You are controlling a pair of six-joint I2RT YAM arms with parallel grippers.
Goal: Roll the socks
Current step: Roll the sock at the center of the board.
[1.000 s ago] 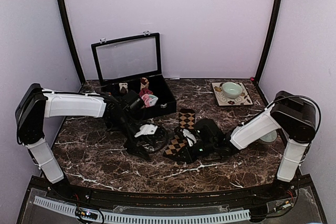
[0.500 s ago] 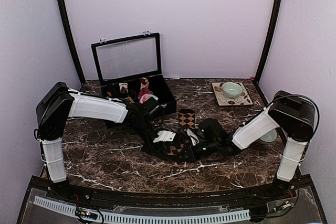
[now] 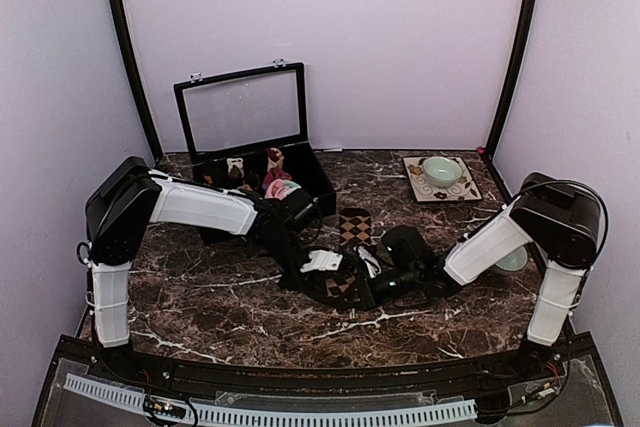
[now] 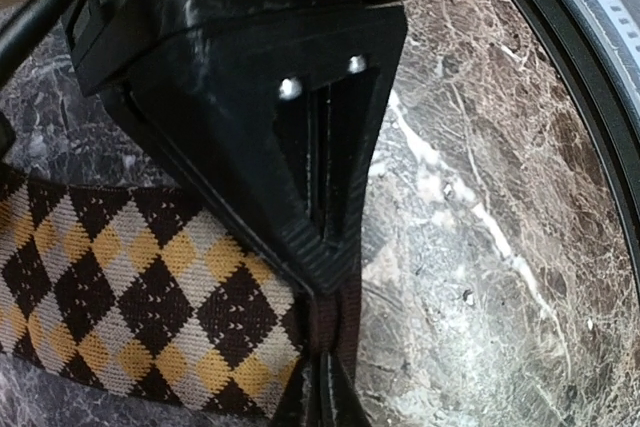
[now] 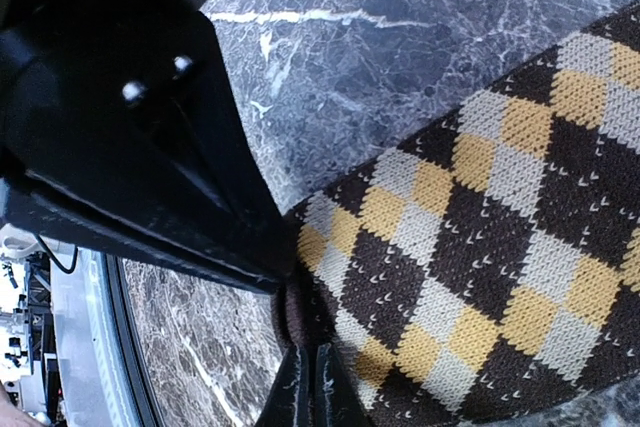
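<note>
A dark brown sock with tan diamond checks (image 3: 355,226) lies on the marble table at the centre, partly covered by both grippers. My left gripper (image 3: 333,275) is shut on its dark brown edge, seen in the left wrist view where the fingertips (image 4: 333,327) pinch the hem beside the check pattern (image 4: 130,287). Close to the right of it, my right gripper (image 3: 368,282) is shut on the same sock's brown edge (image 5: 300,322), with the checks (image 5: 480,247) spreading away to the right. The pink sock (image 3: 283,188) rests in the black box.
A black box (image 3: 325,192) with its clear lid (image 3: 243,110) raised stands at the back left, holding small sock bundles (image 3: 236,167). A patterned tile with a mint bowl (image 3: 441,171) sits at the back right. Another bowl (image 3: 515,260) shows behind the right arm.
My left arm has swung right to the checked sock and its jaws have closed on the sock's edge. The right gripper has kept its grip in place.
</note>
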